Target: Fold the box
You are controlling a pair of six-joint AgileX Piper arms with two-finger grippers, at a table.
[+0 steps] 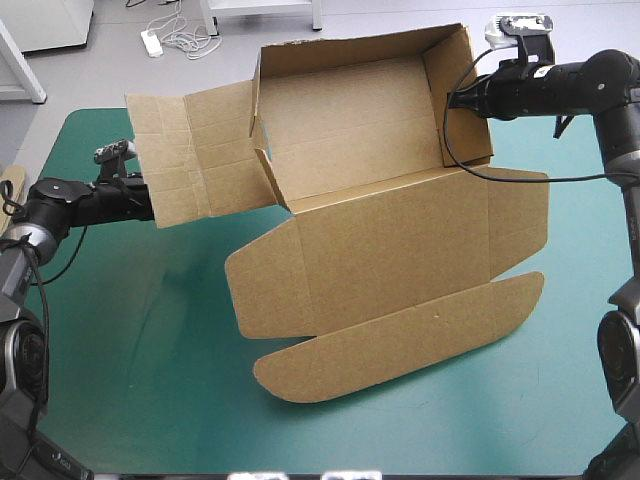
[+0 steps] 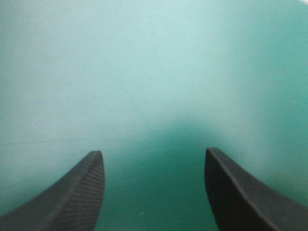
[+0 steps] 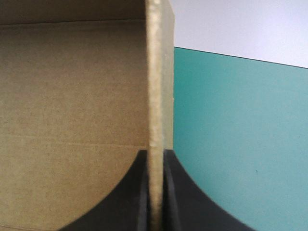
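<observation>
And the right gripper (image 3: pixel 155 155) pinches the raised right wall (image 1: pixel 462 95) of the box (image 1: pixel 390 230), likely steadying the half-built tray mid-table, while the left gripper (image 2: pixel 154 156) hovers, fingers spread over bare teal-green cover (image 2: pixel 144 72), beside the unfolded left flap (image 1: pixel 175 160).

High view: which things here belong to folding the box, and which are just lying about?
Part of the job:
box
right claw, shut on the box's side wall
left claw, open over the teal-green cover

Lying about:
spare board, just an edge showing at the cover's left edge
</observation>
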